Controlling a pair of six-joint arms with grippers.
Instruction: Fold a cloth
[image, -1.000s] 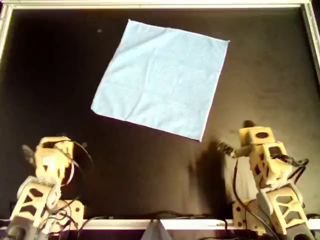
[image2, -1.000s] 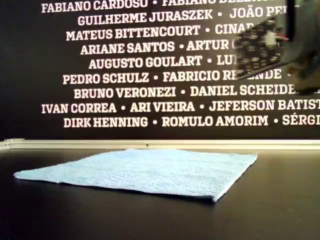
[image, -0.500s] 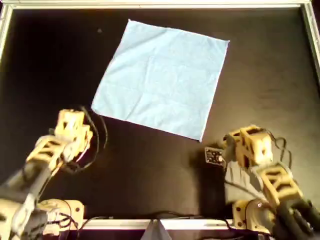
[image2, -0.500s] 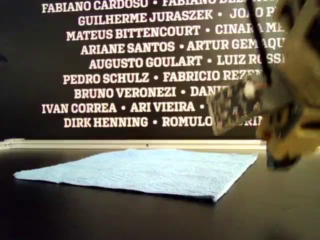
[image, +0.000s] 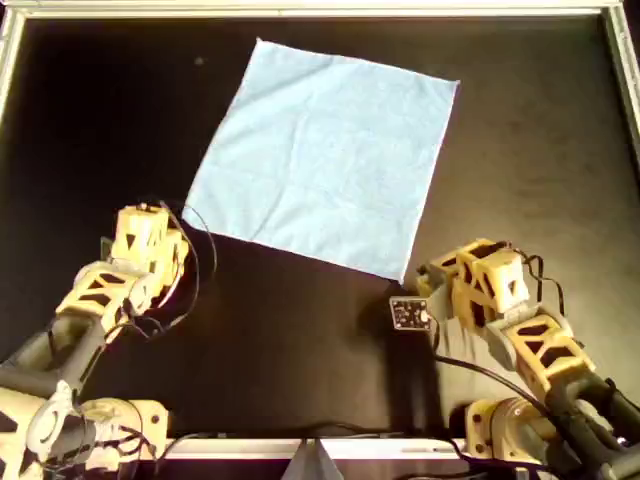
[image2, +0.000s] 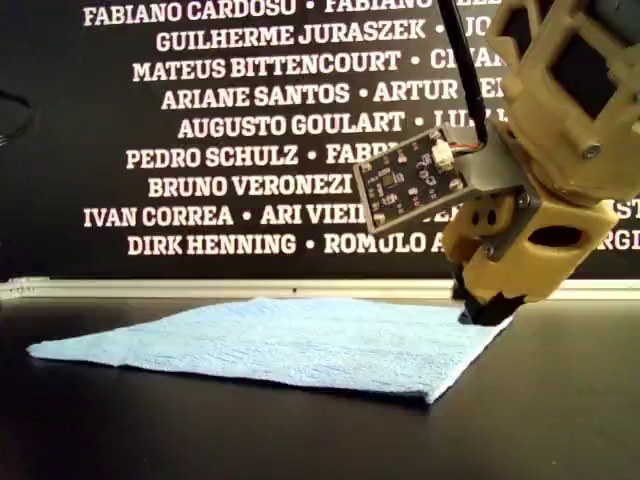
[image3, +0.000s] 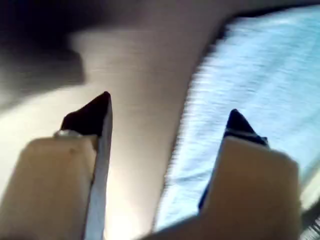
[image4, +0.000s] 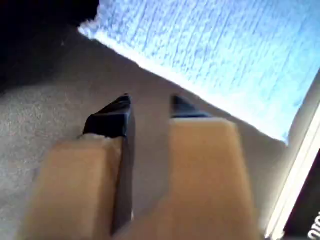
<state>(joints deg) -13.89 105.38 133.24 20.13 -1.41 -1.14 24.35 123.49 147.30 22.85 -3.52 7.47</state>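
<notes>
The sky-blue cloth (image: 325, 155) lies flat and unfolded on the black table, turned like a diamond; it also shows in the exterior view (image2: 280, 345). My first gripper (image: 152, 213) is open and empty just outside the cloth's corner at the overhead view's left. In the first wrist view (image3: 170, 112) the cloth (image3: 260, 75) lies beside one finger. My second gripper (image: 425, 278) is open and empty just beside the cloth's nearest corner. In the second wrist view (image4: 149, 107) the cloth (image4: 215, 50) lies ahead. In the exterior view my second gripper (image2: 485, 312) hangs low at the right.
A white frame (image: 320, 10) rims the black table. A dark wall printed with names (image2: 250, 150) stands behind the far rim. A small circuit board (image: 408, 313) sticks out beside my second gripper. The arm bases (image: 110, 420) and loose cables sit along the overhead view's bottom edge.
Both arms have reached out from a tucked pose at the table's front edge to the cloth's two nearest corners. The second gripper has come down low. The cloth has not moved.
</notes>
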